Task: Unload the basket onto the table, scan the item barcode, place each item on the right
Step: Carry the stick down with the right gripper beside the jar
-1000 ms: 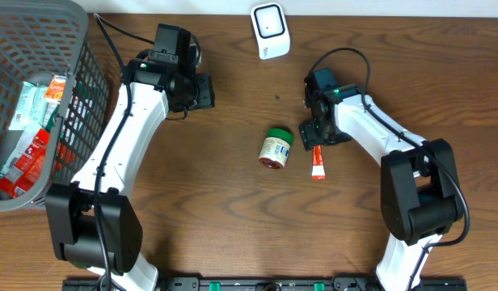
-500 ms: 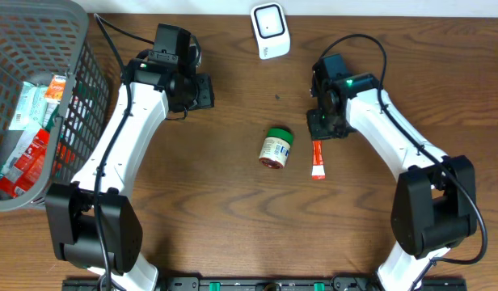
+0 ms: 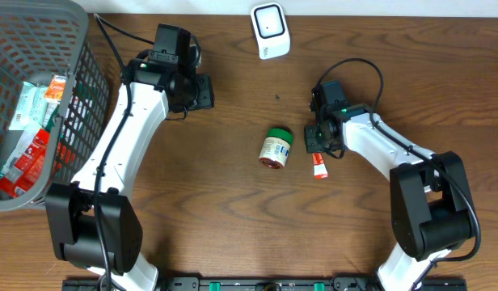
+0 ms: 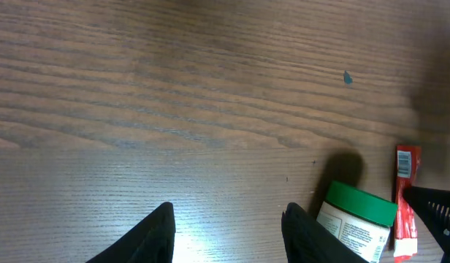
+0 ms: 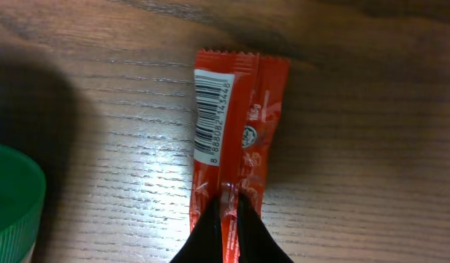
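Note:
A red sachet (image 5: 239, 124) lies flat on the wooden table with a white barcode label (image 5: 212, 117) facing up. My right gripper (image 5: 230, 196) is shut on the sachet, pinching its raised middle seam. From overhead, the sachet (image 3: 318, 166) sticks out below the right gripper (image 3: 316, 150). The white scanner (image 3: 270, 31) stands at the table's far edge. My left gripper (image 4: 229, 210) hangs open over bare wood with nothing between its fingers, and overhead the left gripper (image 3: 207, 90) sits left of centre.
A green-lidded jar (image 3: 276, 147) lies on its side just left of the sachet, and the jar (image 4: 356, 219) also shows in the left wrist view. A grey mesh basket (image 3: 79, 48) holding several packets stands at the left edge.
The right gripper's jaws have closed and the arm has come back down onto the sachet's upper end. The left arm has not moved.

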Motion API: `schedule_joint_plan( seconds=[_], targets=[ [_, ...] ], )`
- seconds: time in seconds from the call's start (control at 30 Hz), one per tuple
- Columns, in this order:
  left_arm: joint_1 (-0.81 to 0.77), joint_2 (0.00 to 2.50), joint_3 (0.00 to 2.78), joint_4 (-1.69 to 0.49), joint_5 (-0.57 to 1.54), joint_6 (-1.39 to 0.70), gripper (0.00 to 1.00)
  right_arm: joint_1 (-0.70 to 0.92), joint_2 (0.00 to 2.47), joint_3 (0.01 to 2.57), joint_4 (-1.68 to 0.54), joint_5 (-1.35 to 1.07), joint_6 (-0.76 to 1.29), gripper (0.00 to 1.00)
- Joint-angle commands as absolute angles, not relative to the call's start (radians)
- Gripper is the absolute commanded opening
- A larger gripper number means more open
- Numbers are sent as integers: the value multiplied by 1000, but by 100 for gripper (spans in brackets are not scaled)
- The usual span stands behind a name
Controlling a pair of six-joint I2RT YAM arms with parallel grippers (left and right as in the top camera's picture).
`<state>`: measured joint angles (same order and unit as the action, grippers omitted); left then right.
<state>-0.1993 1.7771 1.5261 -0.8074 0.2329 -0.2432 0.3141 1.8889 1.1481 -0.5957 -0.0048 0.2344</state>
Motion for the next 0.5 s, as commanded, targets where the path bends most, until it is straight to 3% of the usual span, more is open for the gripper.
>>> schedule_joint_plan(
  seconds=[0.0, 0.2, 0.47],
  targets=[
    [-200, 1787, 1520, -812, 223, -245, 48, 306, 1890, 1138, -604, -6, 265, 1],
    [-200, 1787, 1520, -811, 223, -245, 48, 292, 1852, 1257, -676, -6, 218, 7],
    [-200, 1787, 1520, -811, 223, -245, 48, 280, 1861, 1245, -637, -6, 220, 4]
  ],
)
